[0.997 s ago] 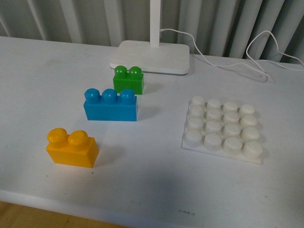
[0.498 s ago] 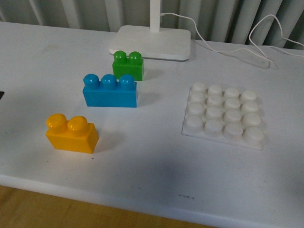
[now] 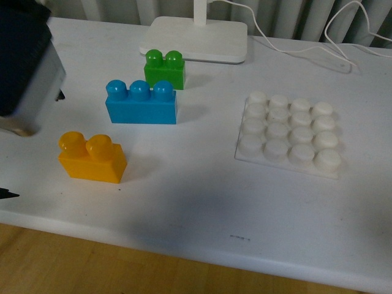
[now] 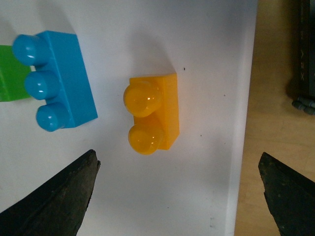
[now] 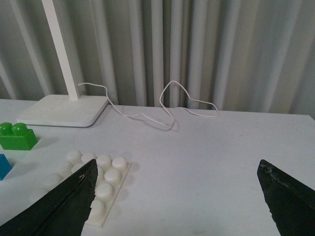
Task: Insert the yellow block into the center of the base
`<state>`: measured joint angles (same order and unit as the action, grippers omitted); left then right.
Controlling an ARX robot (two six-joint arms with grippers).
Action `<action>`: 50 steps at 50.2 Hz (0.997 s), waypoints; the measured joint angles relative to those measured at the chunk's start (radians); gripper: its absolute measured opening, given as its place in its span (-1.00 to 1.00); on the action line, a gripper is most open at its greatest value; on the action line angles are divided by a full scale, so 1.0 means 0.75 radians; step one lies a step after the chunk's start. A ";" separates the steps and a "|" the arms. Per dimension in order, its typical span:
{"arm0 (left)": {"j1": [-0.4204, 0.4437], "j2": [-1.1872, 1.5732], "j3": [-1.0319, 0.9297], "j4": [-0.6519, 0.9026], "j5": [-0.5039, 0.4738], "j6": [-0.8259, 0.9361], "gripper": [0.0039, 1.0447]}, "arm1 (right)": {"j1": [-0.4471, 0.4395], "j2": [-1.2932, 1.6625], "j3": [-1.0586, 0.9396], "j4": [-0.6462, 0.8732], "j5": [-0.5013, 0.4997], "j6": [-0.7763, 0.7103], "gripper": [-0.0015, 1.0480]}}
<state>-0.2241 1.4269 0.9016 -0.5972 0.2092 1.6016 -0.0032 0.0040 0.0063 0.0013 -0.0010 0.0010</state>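
Observation:
The yellow block (image 3: 92,157) stands on the white table near its front left, two studs up. In the left wrist view the yellow block (image 4: 152,115) lies just ahead of my left gripper (image 4: 178,162), which is open and empty, its dark fingers (image 4: 64,196) wide apart and clear of the block. The base (image 3: 288,131), a white studded plate, lies flat at the right with nothing on it. My right gripper (image 5: 176,167) hangs open and empty above the table beside the base (image 5: 93,182). The left arm's dark body (image 3: 24,61) shows at the upper left.
A blue three-stud brick (image 3: 141,103) and a green brick (image 3: 164,68) stand behind the yellow block. A white lamp foot (image 3: 196,38) with pole and a looping cable (image 5: 162,105) are at the back. The table's front edge (image 4: 241,147) runs close to the yellow block.
The left arm's dark body has come into the front view at the upper left. The whole scene has shifted in that view, with more of the table's front edge showing. No brick has moved.

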 joint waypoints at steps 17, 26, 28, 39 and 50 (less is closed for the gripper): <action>-0.028 0.272 0.126 0.055 -0.021 0.003 0.88 | 0.000 0.000 0.000 0.000 0.000 0.000 0.82; -0.033 0.368 0.157 0.082 -0.009 -0.026 0.88 | 0.001 0.000 0.000 0.000 0.000 0.000 0.82; -0.033 0.381 0.162 0.082 -0.009 -0.035 0.88 | 0.000 0.000 0.000 0.000 0.000 0.000 0.82; -0.033 0.448 0.204 0.085 -0.001 -0.061 0.88 | 0.000 0.000 0.000 0.000 0.000 0.000 0.82; -0.033 0.484 0.209 0.084 -0.002 -0.071 0.40 | 0.000 0.000 0.000 0.000 0.000 0.000 0.82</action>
<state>-0.2485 1.7897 1.0584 -0.5339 0.2077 1.5482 -0.0032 0.0040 0.0063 0.0013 -0.0010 0.0010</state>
